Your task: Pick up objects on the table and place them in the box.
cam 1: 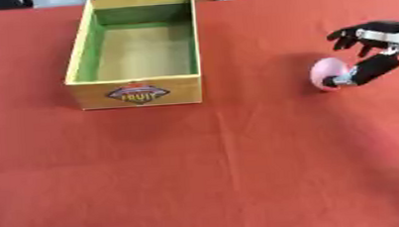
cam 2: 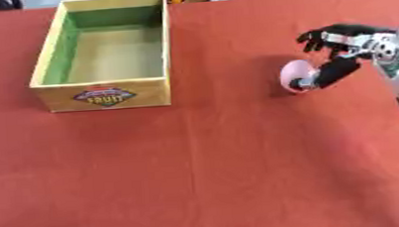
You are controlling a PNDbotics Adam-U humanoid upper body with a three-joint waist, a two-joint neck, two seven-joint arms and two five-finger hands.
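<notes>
Right hand (cam 2: 342,52) wide open, fingers (cam 2: 315,35) extended above a small pink rounded object (cam 2: 292,75), thumb (cam 2: 331,73) tip inside its opening, so it's not pinched between them. Object sits at the right of the red tablecloth (cam 1: 241,172), contact with the cloth unclear. Black-and-silver arm enters from the right edge. Open wooden crate with green inner walls and a "FRUIT" label (cam 1: 136,50) stands well apart, far left, nothing visible inside. Left hand not visible
</notes>
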